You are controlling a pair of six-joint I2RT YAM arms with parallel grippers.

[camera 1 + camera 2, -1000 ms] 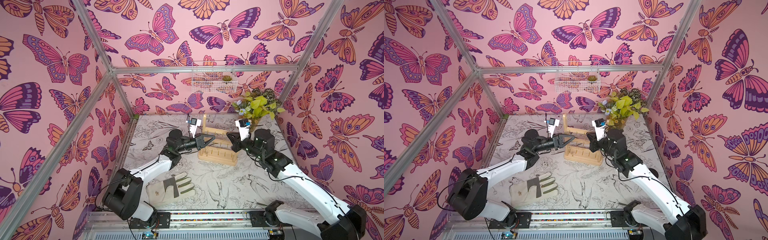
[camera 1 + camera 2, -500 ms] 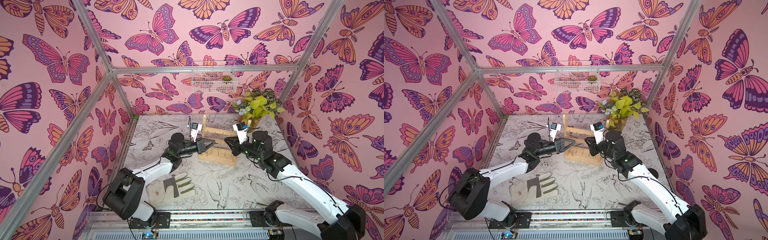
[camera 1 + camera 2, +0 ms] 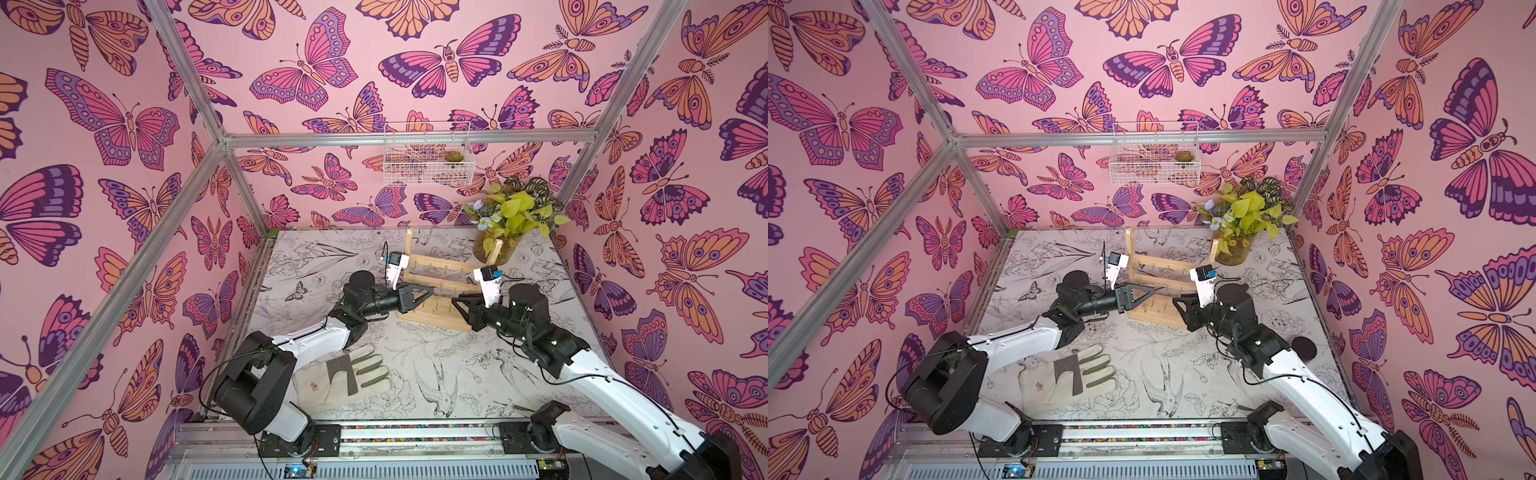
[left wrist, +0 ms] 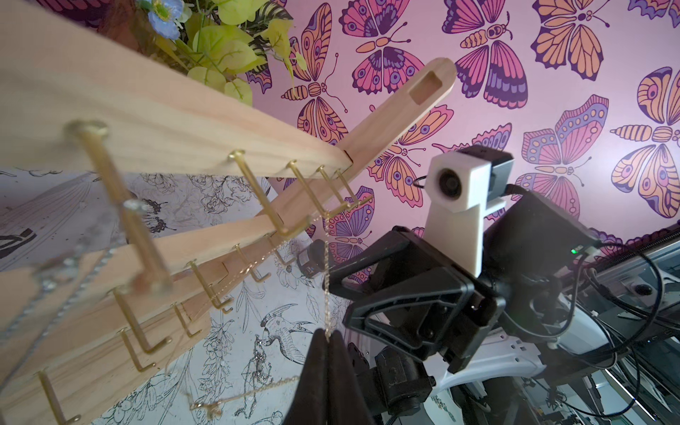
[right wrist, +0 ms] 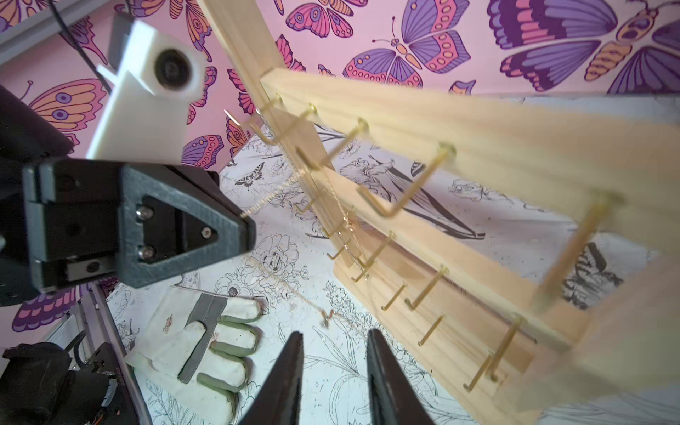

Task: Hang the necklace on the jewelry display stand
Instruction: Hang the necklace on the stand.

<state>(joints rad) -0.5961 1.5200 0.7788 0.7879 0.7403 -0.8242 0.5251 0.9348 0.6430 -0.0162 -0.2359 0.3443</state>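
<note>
Plainly the necklace (image 4: 326,305) is only half secured. Its fine gold chain runs taut from the pinched-together tips of the left gripper (image 4: 326,342) up to a gold hook (image 4: 312,195) on what looks like the top crossbar of the jewelry display stand (image 3: 440,318), close to one upright. The rest droops below that gripper, and the clasp end (image 5: 325,320) dangles free just ahead of the right gripper (image 5: 335,342), whose fingers stand apart with nothing between them. The danger, as I judge it, lies in that single thin contact with the hook. A pull along the shank toward the open tip would slide the chain off, and too firm a pull could tip or drag the light wooden stand. If the left gripper let go with the chain near the tip, the dangling weight might carry it off, or the loose run could snag neighbouring hooks.
</note>
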